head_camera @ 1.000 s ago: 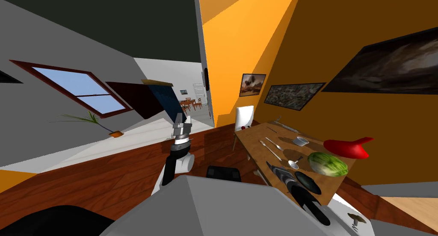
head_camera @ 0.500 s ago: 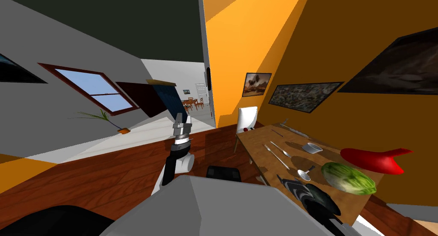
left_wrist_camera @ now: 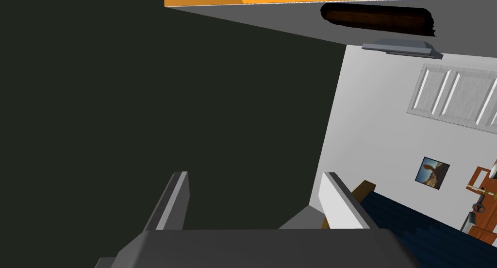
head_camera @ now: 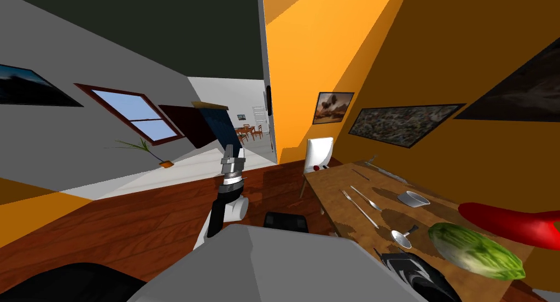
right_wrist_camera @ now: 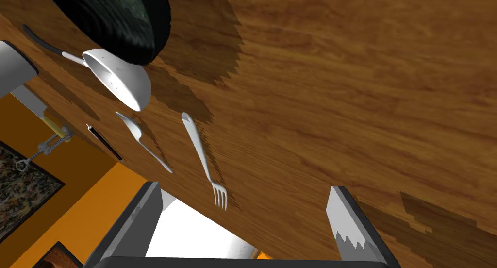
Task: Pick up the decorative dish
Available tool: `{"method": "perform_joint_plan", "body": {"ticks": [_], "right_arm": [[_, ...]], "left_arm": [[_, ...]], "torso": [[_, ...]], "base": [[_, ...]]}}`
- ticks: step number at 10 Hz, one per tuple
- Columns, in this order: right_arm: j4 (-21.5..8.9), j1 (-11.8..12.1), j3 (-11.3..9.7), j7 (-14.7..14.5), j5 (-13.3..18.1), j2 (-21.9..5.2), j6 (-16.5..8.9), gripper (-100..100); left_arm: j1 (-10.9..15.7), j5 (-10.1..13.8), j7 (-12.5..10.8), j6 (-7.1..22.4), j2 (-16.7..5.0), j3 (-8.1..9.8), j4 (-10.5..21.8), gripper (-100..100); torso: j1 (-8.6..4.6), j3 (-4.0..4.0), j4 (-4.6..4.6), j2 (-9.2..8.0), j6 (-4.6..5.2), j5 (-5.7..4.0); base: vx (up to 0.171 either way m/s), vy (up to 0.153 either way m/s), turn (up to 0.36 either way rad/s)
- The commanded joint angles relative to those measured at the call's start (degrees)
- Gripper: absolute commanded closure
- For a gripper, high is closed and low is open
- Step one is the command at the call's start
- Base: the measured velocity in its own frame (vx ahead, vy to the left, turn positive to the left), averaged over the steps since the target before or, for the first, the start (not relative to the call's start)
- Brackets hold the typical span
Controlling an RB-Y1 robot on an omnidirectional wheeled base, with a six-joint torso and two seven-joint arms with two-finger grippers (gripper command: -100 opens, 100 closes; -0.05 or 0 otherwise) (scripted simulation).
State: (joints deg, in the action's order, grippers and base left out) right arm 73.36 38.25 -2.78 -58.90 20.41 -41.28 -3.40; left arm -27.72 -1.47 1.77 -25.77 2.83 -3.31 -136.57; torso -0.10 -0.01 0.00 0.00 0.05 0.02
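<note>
Both spread: right gripper (right_wrist_camera: 243, 187) above the wooden table (right_wrist_camera: 364, 85), near the dish (right_wrist_camera: 121, 17); left gripper (head_camera: 232, 151) over the floor (head_camera: 136, 222).

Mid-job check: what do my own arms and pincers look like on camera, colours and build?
The left arm has a black forearm beside a white rounded joint housing, then a banded grey-and-black wrist. The left pincer is two thin, light grey, blade-like fingers on a dark grey box. The right pincer has the same build. No cables or markings show.
</note>
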Motion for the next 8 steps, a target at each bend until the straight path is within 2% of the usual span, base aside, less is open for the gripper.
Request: {"method": "perform_joint_plan", "body": {"ticks": [1, 2, 3, 5, 6, 8], "right_arm": [[-1.9, -0.2, -0.4, -2.0, 1.2, -0.7, -0.2, -100], [-3.5, 0.7, -0.9, -4.1, 3.1, -1.6, -0.5, -100], [-3.5, 0.7, -0.9, -4.2, 3.1, -1.6, -0.5, -100], [-6.4, 2.3, -2.0, -7.7, 6.5, -3.1, -0.8, -100], [-6.4, 2.3, -2.0, -8.2, 6.7, -3.1, -0.8, -100], [-8.7, 3.7, -3.2, -11.6, 9.9, -4.1, -0.8, -100]], "left_arm": [[0.0, 0.0, 0.0, 0.0, 0.0, 0.00, 0.0, 0], [0.0, 0.0, 0.0, 0.0, 0.0, 0.00, 0.0, 0], [0.0, 0.0, 0.0, 0.0, 0.0, 0.00, 0.0, 0], [0.0, 0.0, 0.0, 0.0, 0.0, 0.00, 0.0, 0], [0.0, 0.0, 0.0, 0.0, 0.0, 0.00, 0.0, 0], [0.0, 0.0, 0.0, 0.0, 0.0, 0.00, 0.0, 0]], "torso": [[0.00, 0.00, 0.00, 0.00, 0.00, 0.00], [0.02, 0.01, 0.00, -0.03, 0.01, -0.01], [0.02, 0.04, -0.01, -0.08, 0.02, 0.00], [0.01, 0.07, -0.03, -0.12, 0.00, -0.01], [-0.04, 0.07, -0.02, -0.12, 0.02, -0.02], [0.01, 0.09, -0.03, -0.16, 0.02, -0.01]], "base": [[0.054, -0.040, 0.044], [0.043, -0.040, 0.060], [0.029, -0.035, 0.026], [0.031, -0.051, 0.079], [0.028, -0.048, 0.025], [0.026, -0.052, 0.065]]}}
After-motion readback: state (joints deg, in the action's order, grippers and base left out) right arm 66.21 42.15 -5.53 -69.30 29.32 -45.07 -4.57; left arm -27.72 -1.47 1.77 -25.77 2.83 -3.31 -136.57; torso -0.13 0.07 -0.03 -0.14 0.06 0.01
